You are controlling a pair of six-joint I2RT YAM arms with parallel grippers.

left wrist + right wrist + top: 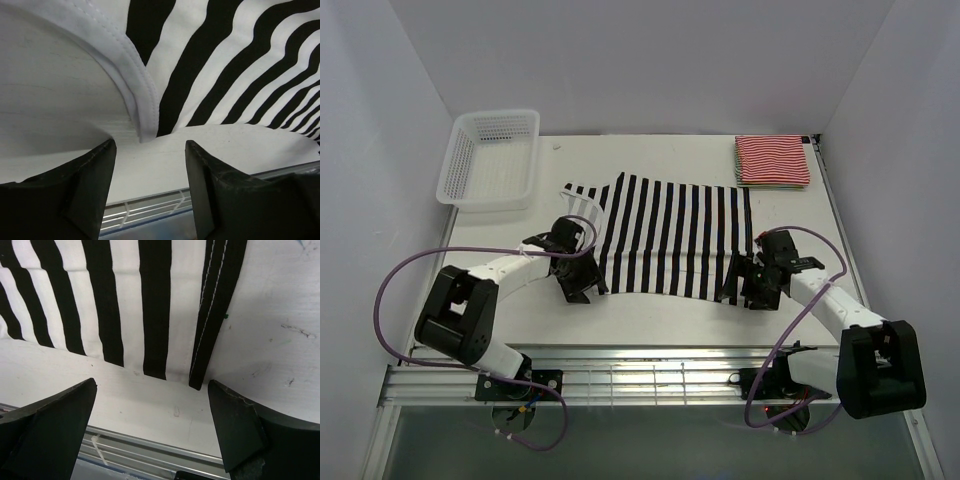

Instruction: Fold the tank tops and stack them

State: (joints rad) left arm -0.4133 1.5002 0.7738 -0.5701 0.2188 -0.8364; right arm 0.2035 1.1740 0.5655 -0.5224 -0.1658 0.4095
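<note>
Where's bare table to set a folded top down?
Free: the far strip between basket and red-striped stack, beyond the black-and-white top; the near table strip between left hand and right hand, below its hem. Crowded: the top's two near corners, where both hands sit, open.

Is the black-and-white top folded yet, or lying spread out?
Spread out. The black-and-white top lies flat on the table, its whole striped body showing, with no fold across it.

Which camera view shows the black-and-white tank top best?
Top external: the black-and-white tank top shows whole, spread flat. The left wrist view catches only a white-hemmed edge; the right wrist view only one striped corner.
</note>
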